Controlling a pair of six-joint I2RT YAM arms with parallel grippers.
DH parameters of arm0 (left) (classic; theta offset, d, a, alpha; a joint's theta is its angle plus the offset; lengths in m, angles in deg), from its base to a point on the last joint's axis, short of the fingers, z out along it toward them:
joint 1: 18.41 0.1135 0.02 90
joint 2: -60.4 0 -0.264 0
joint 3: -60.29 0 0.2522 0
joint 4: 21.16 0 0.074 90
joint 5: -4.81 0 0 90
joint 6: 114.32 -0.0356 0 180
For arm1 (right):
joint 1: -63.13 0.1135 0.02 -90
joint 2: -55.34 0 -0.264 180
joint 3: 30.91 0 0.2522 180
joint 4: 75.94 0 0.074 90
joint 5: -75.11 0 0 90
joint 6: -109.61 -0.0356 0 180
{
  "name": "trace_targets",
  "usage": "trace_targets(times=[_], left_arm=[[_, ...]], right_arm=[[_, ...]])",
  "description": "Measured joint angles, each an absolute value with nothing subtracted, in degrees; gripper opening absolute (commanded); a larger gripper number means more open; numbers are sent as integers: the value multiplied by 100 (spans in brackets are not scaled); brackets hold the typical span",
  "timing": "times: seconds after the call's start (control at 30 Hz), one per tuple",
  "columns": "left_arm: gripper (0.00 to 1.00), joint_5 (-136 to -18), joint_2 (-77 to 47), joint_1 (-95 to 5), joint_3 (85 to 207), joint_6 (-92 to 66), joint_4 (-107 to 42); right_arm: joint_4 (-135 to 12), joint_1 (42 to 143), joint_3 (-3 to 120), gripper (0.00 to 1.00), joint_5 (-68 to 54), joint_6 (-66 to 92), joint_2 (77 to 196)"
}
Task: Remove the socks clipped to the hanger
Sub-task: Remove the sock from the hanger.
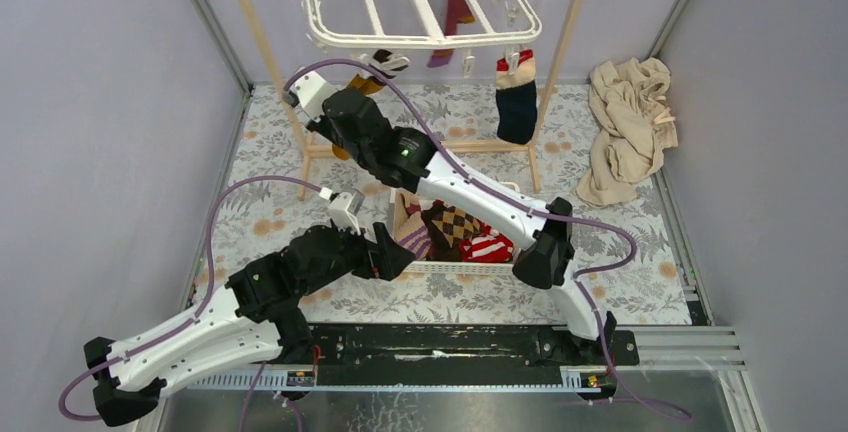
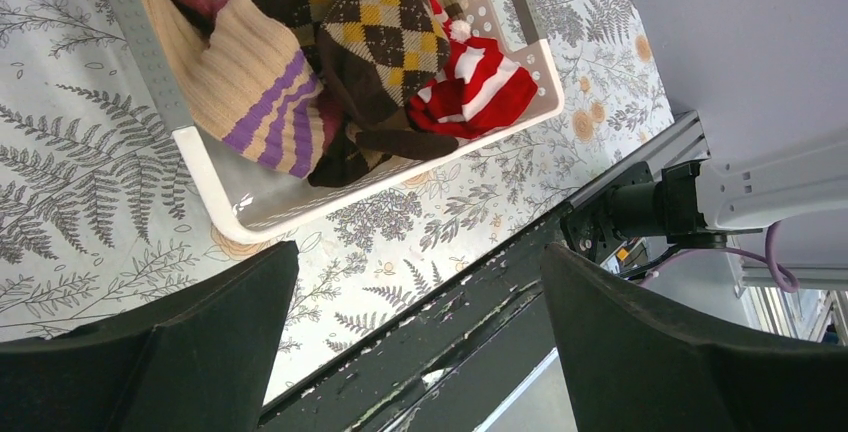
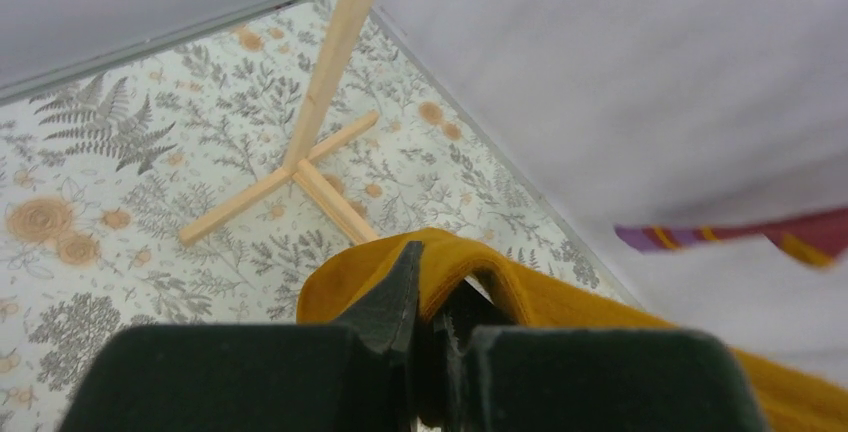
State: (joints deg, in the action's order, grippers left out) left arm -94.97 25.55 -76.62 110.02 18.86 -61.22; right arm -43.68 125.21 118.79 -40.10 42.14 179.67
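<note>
On the right, reaching far forward and leftward from the base, bent at the elbow just beside the basket [image 1: 450,269], then slanting up under the near left corner of the hanger [image 1: 480,37]. Pinching a fold of the mustard sock [image 3: 560,302] in the right gripper [image 3: 425,282], closed tight on the cloth, above the foot of the wooden stand [image 3: 330,82]. Hard to tell whether clipped or free.

On the left, lying low across the table, angled toward the basket's near left corner, with the left gripper [image 2: 420,252] spread wide and holding nothing.

Piled in the basket: argyle sock [image 2: 385,32], purple-striped sock [image 2: 260,92], red-and-white sock [image 2: 475,82]. Hanging from the hanger's front edge: navy sock [image 1: 516,102].
</note>
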Motion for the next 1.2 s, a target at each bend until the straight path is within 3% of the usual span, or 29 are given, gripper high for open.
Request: trace_targets(times=[0.33, 0.7, 0.93, 1.2], left_arm=[[99, -9551, 2603, -7660, 10927, 1912, -6206], [99, -9578, 2474, -7662, 10934, 1910, -6206], [98, -9685, 2243, -7662, 11268, 1866, -6216], [98, -9912, 1967, -7667, 12077, 1663, -6195]], right_arm=[[-4407, 12620, 11481, 4, -3912, 4185, 17993], [-4919, 12617, 8644, 3, -3285, 3390, 15930], [-5275, 12318, 8109, 3, -2581, 2609, 15082], [-5303, 11713, 7663, 3, -2006, 1906, 14966]])
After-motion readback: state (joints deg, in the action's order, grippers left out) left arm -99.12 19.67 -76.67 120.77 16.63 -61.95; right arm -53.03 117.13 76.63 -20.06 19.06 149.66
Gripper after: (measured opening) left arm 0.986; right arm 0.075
